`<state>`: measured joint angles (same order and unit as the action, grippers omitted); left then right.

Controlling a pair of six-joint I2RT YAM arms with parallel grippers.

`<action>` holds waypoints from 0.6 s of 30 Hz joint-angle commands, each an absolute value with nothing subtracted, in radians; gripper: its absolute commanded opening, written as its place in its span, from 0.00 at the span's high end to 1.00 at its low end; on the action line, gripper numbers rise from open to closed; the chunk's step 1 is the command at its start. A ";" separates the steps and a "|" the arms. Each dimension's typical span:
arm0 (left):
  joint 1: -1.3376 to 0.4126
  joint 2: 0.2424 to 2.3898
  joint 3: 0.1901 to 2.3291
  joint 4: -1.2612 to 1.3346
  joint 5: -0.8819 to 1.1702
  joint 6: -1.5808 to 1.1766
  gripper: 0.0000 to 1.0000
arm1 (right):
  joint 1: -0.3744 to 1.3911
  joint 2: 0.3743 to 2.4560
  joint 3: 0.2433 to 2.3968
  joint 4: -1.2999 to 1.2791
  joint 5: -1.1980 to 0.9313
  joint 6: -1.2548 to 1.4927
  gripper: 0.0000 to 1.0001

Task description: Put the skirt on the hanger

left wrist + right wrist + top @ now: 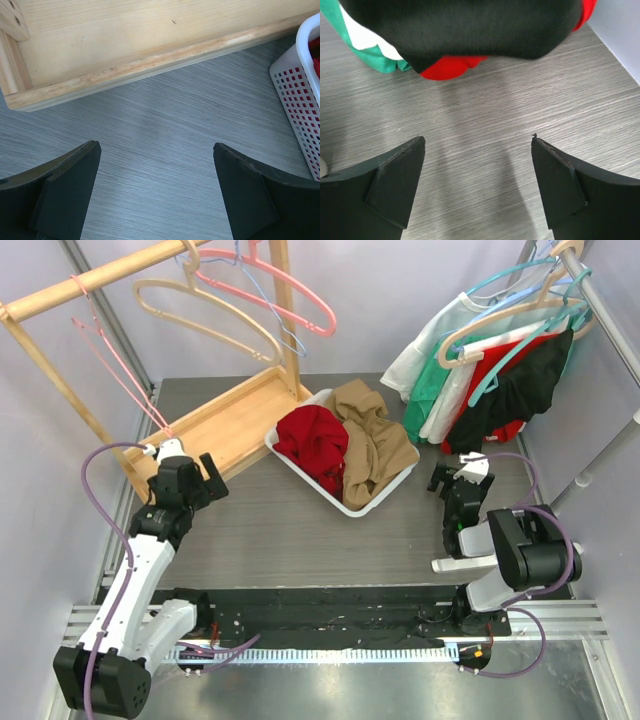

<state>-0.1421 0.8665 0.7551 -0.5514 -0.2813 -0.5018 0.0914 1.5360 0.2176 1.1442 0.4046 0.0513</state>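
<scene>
Top external view: the skirt, apparently the red garment (312, 438) or the brown garment (372, 440), lies in the basket (345, 508) between the arms. Left gripper (212, 480) and right gripper (457, 472) gape wide, empty; the right is nearer. The hanger (140, 292) hangs above the left arm.

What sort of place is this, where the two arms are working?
Probably a lab cell staged as a laundry corner: a wooden rack with empty hangers, a rail of hung clothes, and a white basket of crumpled garments.
</scene>
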 commanded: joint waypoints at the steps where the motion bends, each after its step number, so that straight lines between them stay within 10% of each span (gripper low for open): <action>1: -0.143 0.836 0.779 -0.538 -0.250 -0.460 0.00 | 0.116 1.366 0.270 0.990 0.437 0.037 0.11; 8: -0.143 0.850 0.776 -0.528 -0.235 -0.460 0.00 | 0.210 1.149 0.632 0.192 0.422 0.239 0.25; 18: -0.143 0.858 0.776 -0.512 -0.216 -0.479 0.00 | 0.572 1.262 0.785 0.144 0.384 0.200 0.24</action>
